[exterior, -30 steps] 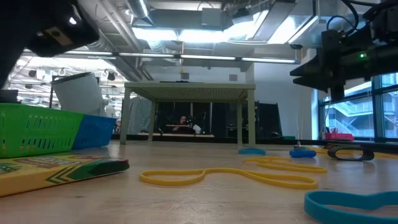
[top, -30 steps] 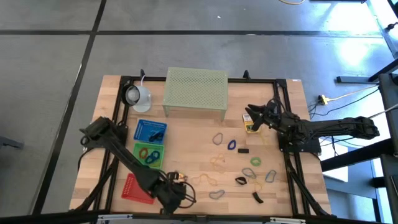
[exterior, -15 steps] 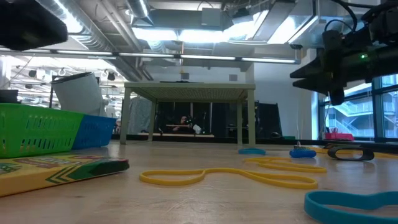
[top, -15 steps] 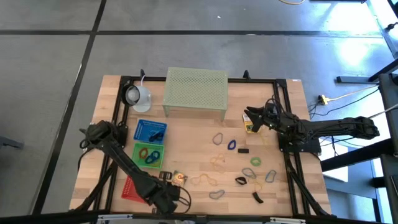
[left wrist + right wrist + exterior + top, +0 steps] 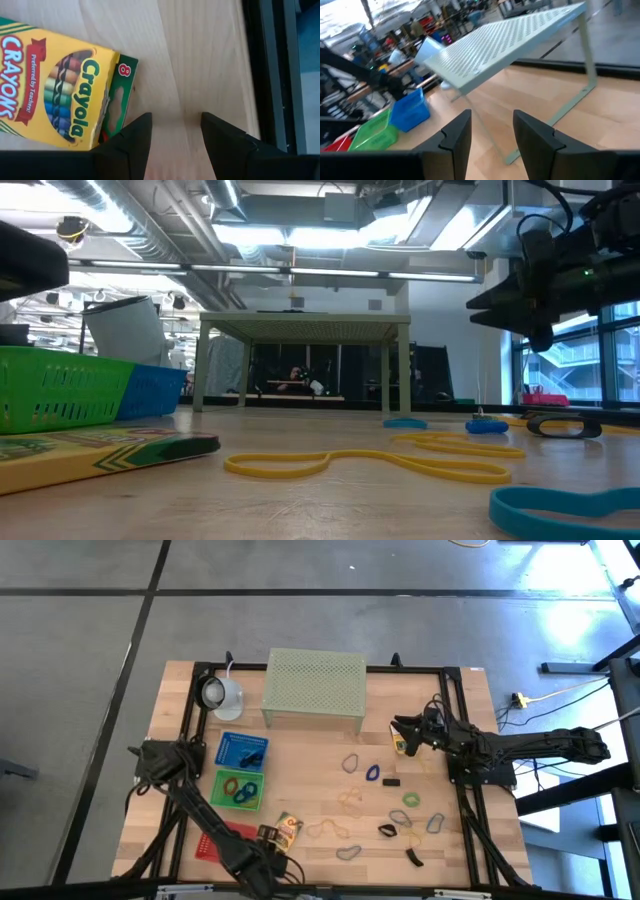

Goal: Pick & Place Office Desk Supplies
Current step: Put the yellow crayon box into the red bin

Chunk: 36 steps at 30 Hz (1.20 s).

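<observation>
1. Room to move: the wooden table (image 5: 300, 755) has a black frame rail running just inside its edges. The middle strip between the trays on the left and the scattered bits on the right is mostly bare wood.
2. Far side holds the pale green mesh stand (image 5: 314, 687), with the white round lamp thing (image 5: 220, 694) to its left. The left side has a blue tray (image 5: 242, 751), a green tray (image 5: 238, 788) with a few loops in it, and a red tray (image 5: 215, 838) closest to the near edge.
3. The loops (image 5: 352, 802) in blue, green, tan and grey are spread over the right half along with the black clips (image 5: 387, 830), all lying flat and mostly apart from each other.
4. Readable print: the crayon box (image 5: 60, 90) says "Crayola", "CRAYONS", "Preferred by Teachers!" and has an "8" on its green end flap. It lies flat near the front edge, just right of the red tray.
5. The left gripper (image 5: 172, 145) sits low at the near edge, pointing down at bare wood right beside the box's flap end; fingers apart, nothing between them.
6. The right gripper (image 5: 403, 730) reaches in from the right side, hanging above the second yellow box (image 5: 401, 745), just right of the mesh stand. Its fingers are apart too, and empty in the wrist view.
</observation>
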Each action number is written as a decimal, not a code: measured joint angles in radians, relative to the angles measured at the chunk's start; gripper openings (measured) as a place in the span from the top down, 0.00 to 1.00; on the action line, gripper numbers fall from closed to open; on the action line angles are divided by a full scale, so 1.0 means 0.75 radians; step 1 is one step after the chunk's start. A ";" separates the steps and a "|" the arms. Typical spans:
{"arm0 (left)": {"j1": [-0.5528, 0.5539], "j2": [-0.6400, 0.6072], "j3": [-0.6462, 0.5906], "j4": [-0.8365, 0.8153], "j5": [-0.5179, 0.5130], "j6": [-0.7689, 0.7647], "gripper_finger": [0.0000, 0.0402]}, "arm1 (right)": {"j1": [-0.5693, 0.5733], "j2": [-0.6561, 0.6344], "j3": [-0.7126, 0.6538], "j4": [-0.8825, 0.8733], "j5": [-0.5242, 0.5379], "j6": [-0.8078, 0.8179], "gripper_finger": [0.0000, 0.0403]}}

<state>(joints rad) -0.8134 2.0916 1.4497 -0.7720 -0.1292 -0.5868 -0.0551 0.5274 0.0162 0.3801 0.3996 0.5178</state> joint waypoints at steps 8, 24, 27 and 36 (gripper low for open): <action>0.018 0.011 0.213 -0.199 -0.180 0.151 0.58 | -0.001 0.001 0.000 0.000 0.000 0.030 0.64; 0.016 0.041 0.137 -0.227 -0.222 0.137 0.58 | 0.000 0.001 0.000 -0.005 0.001 0.023 0.64; 0.015 0.068 0.139 -0.225 -0.216 0.137 0.58 | 0.000 0.001 0.000 -0.010 0.002 0.023 0.64; 0.018 0.089 0.142 -0.233 -0.284 0.137 0.72 | -0.001 0.002 0.000 -0.064 0.005 0.029 0.64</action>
<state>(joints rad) -0.8000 2.1585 1.5560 -0.9465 -0.3423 -0.4839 -0.0555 0.5289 0.0162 0.3321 0.4034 0.5396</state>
